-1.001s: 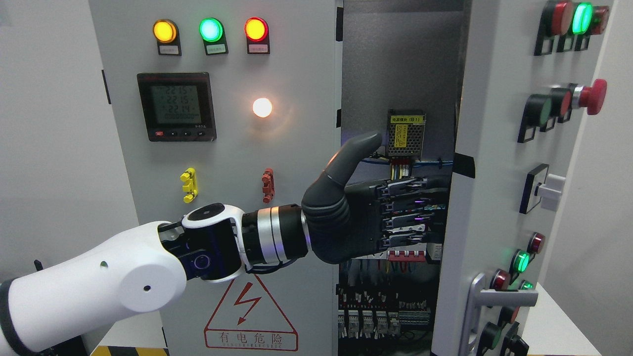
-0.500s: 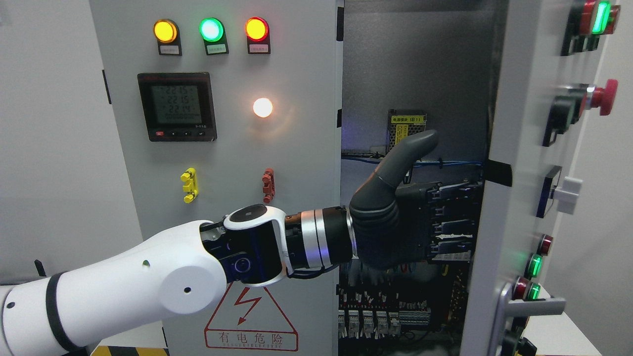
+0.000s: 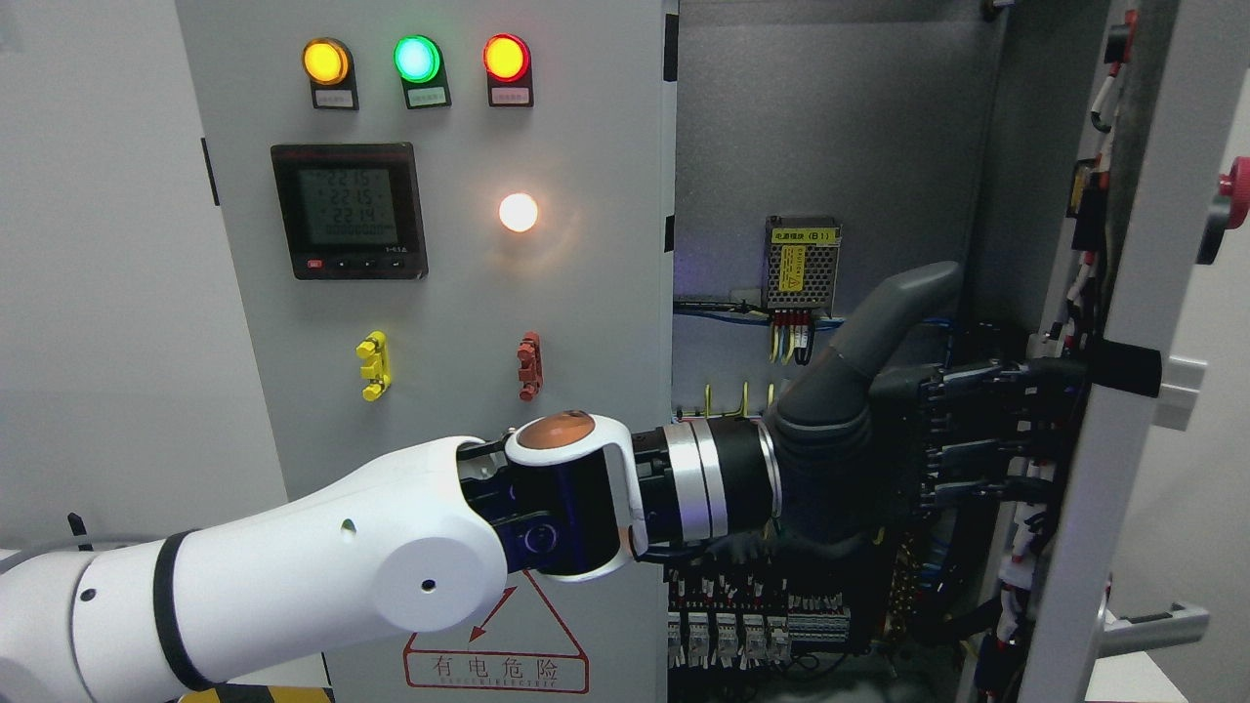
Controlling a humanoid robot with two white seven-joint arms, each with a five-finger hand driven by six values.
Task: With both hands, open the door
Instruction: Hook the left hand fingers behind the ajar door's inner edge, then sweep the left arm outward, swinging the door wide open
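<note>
The grey cabinet's right door [image 3: 1152, 254] is swung far out and shows mostly its edge, with wiring on its inner face. My left arm comes in from the lower left and reaches across the opening. My left hand [image 3: 996, 391] has dark fingers [image 3: 1016, 415] stretched flat against the door's inner side, near a black latch block [image 3: 1123, 369], and its thumb points up. It grasps nothing. The left door [image 3: 586, 293] stays closed, carrying lamps and a meter. My right arm is out of view.
Inside the cabinet [image 3: 830, 146] are a small power supply [image 3: 803, 264] and rows of breakers [image 3: 742, 625] with wires. The door's silver handle [image 3: 1152, 620] and a red push button [image 3: 1232, 190] stick out at the right. White walls flank the cabinet.
My left arm has pushed further right, and the right door has swung wider, from showing its front buttons to nearly edge-on. More of the cabinet's inside is exposed.
</note>
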